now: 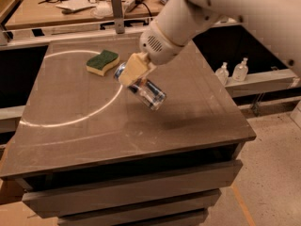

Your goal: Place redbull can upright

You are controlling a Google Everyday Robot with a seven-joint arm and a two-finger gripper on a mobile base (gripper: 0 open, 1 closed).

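Note:
The redbull can is a slim blue and silver can. It hangs tilted in the air above the middle of the dark table, one end pointing down to the right. My gripper is shut on the can near its upper left end, its cream fingers clamped around the can's body. The white arm reaches in from the upper right. The can's shadow lies on the table to the right of it.
A green and yellow sponge lies at the back left of the table, close to the gripper. A pale curved line crosses the table's left half. Two small clear bottles stand on a ledge at the right. A cluttered workbench is behind.

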